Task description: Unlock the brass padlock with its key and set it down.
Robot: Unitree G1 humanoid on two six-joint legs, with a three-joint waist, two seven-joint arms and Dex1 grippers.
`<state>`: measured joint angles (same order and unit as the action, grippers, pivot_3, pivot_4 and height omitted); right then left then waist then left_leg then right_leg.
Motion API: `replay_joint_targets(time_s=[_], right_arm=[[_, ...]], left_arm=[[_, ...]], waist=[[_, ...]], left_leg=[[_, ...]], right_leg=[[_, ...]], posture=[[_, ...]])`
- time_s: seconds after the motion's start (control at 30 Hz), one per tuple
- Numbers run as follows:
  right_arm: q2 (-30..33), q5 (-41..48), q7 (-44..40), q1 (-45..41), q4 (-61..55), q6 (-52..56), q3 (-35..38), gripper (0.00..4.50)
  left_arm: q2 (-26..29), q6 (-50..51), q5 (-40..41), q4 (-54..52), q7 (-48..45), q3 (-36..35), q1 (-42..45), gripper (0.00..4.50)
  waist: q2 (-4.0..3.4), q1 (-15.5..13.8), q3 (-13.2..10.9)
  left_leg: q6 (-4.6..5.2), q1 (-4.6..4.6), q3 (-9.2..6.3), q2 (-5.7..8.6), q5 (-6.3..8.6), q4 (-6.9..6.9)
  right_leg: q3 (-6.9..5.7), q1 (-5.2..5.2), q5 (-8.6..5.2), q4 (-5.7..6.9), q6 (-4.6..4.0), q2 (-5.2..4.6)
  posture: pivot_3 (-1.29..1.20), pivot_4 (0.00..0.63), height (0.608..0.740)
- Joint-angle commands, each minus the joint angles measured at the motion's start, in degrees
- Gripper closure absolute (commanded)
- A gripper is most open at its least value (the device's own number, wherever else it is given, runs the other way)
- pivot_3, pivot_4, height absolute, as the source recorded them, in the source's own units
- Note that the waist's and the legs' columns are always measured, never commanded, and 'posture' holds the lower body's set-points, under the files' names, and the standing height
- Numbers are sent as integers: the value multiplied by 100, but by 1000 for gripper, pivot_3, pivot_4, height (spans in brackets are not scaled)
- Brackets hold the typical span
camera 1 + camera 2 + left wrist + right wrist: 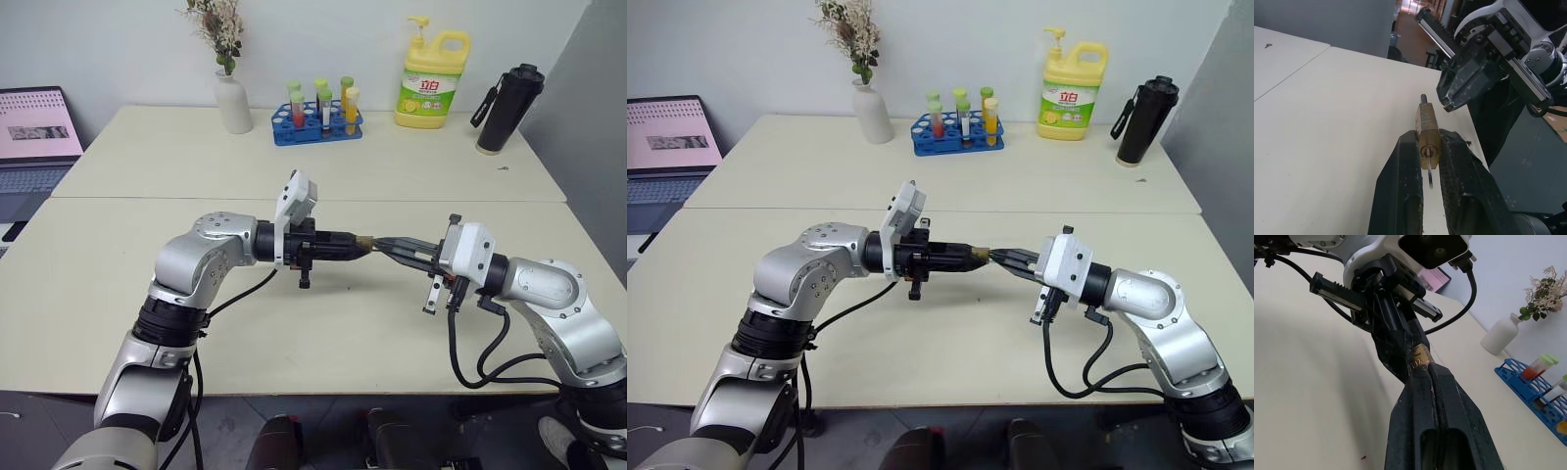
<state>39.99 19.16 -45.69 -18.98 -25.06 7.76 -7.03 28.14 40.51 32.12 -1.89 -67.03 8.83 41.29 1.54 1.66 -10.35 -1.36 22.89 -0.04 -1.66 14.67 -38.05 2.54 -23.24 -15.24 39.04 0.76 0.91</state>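
My left gripper (pixel 355 245) is held above the middle of the table, shut on the small brass padlock (pixel 1427 133), which sits clamped between its two black fingers (pixel 1400 186). A thin silvery key (pixel 1429 169) sticks out of the keyhole at the padlock's near end, and the shackle (pixel 1423 99) points away. My right gripper (pixel 384 245) comes in from the right with its fingers (pixel 1432 396) shut together. Its tips sit at the padlock's (pixel 1421 356) shackle end. Whether they pinch the shackle I cannot tell.
At the back of the table (pixel 147 294) stand a white vase (pixel 233 103), a blue test-tube rack (pixel 318 122), a yellow detergent bottle (pixel 432 83) and a black flask (pixel 507 108). An open laptop (pixel 34 137) sits at the far left.
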Motion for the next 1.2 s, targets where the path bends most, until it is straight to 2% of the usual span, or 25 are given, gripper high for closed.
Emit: replay_joint_targets(time_s=[0.03, 0.63, 1.2], right_arm=[[6, -72, -138, -152, 116, -137, 176, 4500], [24, -227, -1219, -441, 907, -621, 22, 4500], [42, -294, -1336, -492, 791, -661, 33, 4500]], left_arm=[[82, -29, 110, -336, -86, -64, -16, 4346], [297, 94, 338, -657, -307, -78, -216, 4346], [369, 182, 410, -685, -308, -46, -225, 4346]], waist=[[0, 1, 0], [0, 2, 0], [0, 1, 0]], left_leg=[[0, 0, 1, 0, 0, 0], [0, -1, 1, -1, 0, 1], [0, -1, -1, -1, 0, 1]], right_leg=[[0, 0, 0, 0, 0, 0], [-1, -1, 0, 1, 0, 0], [-2, -1, 0, 1, 0, 0]], posture=[[0, 150, 740], [0, 150, 740], [0, 150, 740]])
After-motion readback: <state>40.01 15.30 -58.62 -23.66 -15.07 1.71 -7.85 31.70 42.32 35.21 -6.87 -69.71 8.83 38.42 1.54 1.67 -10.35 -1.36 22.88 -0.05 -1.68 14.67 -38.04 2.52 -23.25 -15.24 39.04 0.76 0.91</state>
